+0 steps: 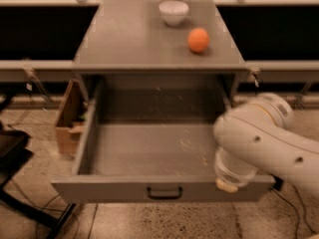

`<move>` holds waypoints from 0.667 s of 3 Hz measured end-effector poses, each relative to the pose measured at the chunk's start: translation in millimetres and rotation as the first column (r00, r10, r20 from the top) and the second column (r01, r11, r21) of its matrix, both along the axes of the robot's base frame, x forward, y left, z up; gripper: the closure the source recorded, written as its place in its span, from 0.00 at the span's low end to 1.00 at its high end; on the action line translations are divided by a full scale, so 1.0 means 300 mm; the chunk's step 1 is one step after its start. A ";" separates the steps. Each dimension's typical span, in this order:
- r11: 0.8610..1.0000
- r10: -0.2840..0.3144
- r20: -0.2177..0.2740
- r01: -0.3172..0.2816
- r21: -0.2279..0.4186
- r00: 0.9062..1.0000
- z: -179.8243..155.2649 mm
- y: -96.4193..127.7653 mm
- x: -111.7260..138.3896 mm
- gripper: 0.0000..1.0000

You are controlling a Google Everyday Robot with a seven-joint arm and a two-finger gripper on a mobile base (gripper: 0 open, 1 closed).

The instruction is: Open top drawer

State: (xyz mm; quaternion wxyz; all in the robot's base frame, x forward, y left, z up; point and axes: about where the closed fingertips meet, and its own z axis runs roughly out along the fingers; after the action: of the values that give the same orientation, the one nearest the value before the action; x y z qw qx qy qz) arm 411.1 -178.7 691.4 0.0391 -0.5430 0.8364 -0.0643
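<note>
Cardboard box (67, 114) on the floor just left of the top drawer (99, 192), brown, open-topped, contents too small to tell. The top drawer stands pulled far out of the grey cabinet toward the camera, so the task looks essentially done. It is a deep box with flat grey walls and a pale-speckled, scuffed floor, with nothing visible inside. A small black bar handle (163, 192) sits mid-front on the drawer panel, untouched. Behind and above the drawer, on the matte grey cabinet top (124, 39), sit a round white bowl (173, 11) and, right of it, a smooth orange ball-shaped fruit (198, 40); both are well clear of the drawer, probably distractors. The gripper (227, 184) is at the drawer's front right corner, against the top edge of the front panel, likely placed to drag the drawer out. Cannot tell whether it is open or closed. The bulky white rounded arm (269, 138) enters from right of the drawer.
</note>
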 end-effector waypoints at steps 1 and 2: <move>1.000 0.000 0.000 0.000 0.000 1.000 -0.001 -0.001 0.003 1.00; 1.000 -0.002 0.007 0.002 -0.009 1.000 0.003 -0.008 -0.047 1.00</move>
State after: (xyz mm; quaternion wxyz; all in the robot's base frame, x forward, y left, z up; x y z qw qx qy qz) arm 397.1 -181.1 692.2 0.0396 -0.5420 0.8365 -0.0701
